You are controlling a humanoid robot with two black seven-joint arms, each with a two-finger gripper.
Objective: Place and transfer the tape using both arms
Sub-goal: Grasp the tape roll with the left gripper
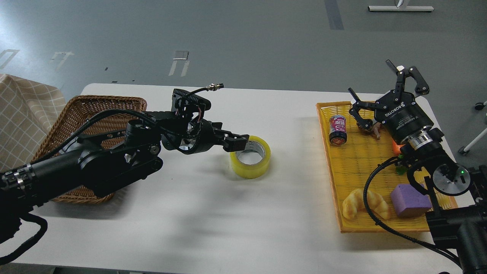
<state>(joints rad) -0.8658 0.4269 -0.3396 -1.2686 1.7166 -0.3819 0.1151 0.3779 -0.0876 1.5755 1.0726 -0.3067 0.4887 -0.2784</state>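
Note:
The tape (252,167), a yellow translucent roll with a grey-white core, lies flat on the white table (213,220) near the middle. My left gripper (238,142) reaches in low from the left, and its dark fingertips sit at the roll's upper left rim, over the edge of the hole. Its fingers are spread wide, but I cannot tell whether they touch the roll. My right gripper (384,91) is open with its fingers spread, and it is empty. It is raised above the far end of the yellow tray (331,182), well to the right of the tape.
A brown wicker basket (95,104) stands at the left, partly behind my left arm. The yellow tray holds a small can (338,130), a croissant (355,203), a purple block (409,199) and a small figure. A checked cloth (23,106) hangs at the far left.

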